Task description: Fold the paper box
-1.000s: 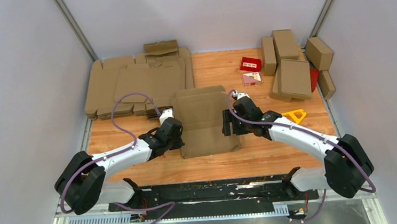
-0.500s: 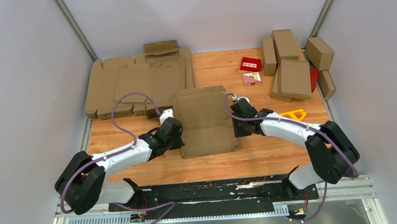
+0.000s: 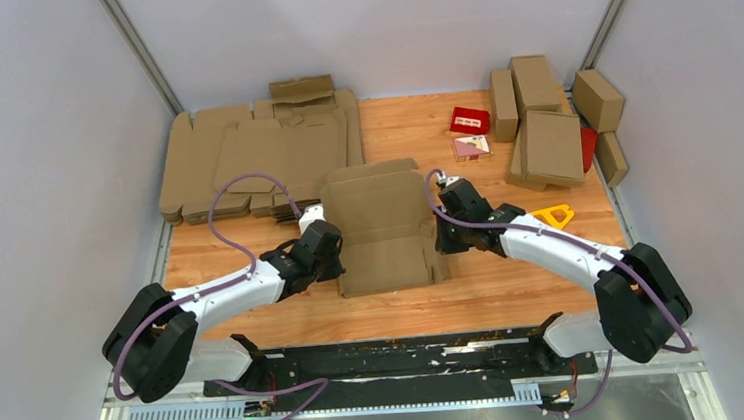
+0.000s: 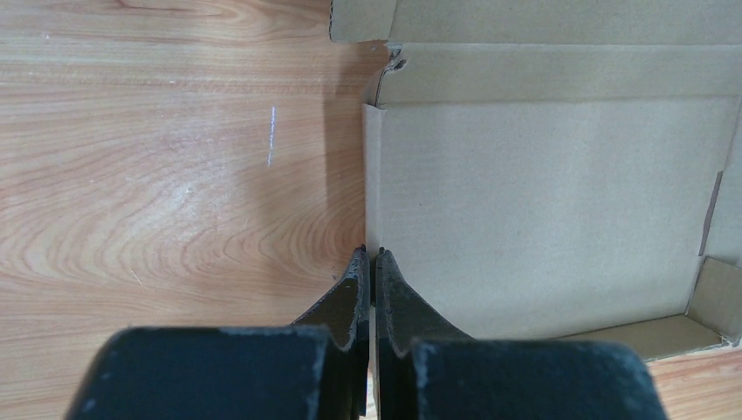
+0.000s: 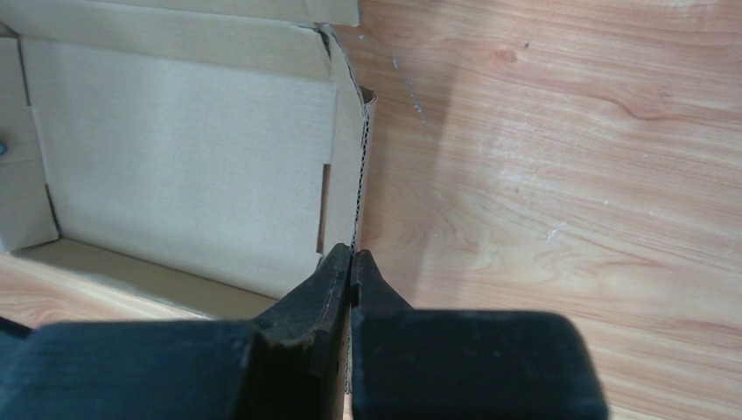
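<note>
Top camera doesn't show me either set of fingertips, since the wrists sit right over them, and each wrist cam only catches a slice of the paper box. The box is mid-table, right between the two arms, with its side walls standing up. The left gripper is clamped tight on the box's left wall, the thin edge running straight into the pinched fingers. Same deal for the right gripper, squeezed onto the right wall's corrugated edge.

High rear overview of table; close views along left pincer and right pincer; paper box in all.
</note>
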`<state>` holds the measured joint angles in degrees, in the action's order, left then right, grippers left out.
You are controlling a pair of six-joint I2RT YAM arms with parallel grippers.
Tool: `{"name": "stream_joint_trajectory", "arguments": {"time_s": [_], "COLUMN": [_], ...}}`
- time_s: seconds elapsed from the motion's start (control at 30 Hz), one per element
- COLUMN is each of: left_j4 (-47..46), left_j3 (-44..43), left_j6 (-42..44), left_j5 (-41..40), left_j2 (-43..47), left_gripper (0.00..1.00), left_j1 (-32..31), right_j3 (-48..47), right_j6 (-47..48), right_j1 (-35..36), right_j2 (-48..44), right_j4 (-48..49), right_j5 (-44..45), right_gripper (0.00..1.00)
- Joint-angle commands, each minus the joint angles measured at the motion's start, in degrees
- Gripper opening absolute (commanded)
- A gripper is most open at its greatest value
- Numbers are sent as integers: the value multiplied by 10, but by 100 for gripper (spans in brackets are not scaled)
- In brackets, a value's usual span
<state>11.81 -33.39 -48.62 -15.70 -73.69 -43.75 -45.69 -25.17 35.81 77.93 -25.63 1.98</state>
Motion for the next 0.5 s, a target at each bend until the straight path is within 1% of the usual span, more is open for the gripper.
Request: {"name": "stream_joint_trajectory", "arguments": {"time_s": [0.0,0.23,0.37,0.47], "left_j4": [-8,-12,-12,-12], "left_j3": [-19,-21,-22,-21], "left_j6": [4,3,4,4], "left_j5": [-3,1,-1,-1], "left_j2": [1,-6,-6,-6], "left_gripper": [0,0,0,0], "left_j1": [-3,-7,-7,-7], "right_j3": [-7,-14,-11,-7], "right_j6": [-5,-4,-1,2], "right_j1": [2,2,2,2], "right_j2": [-19,3,9,14], "right_j4": [16,28,33,38], "right_j5": [-45,-64,-72,-76], "right_gripper": [0,1,7,8]}}
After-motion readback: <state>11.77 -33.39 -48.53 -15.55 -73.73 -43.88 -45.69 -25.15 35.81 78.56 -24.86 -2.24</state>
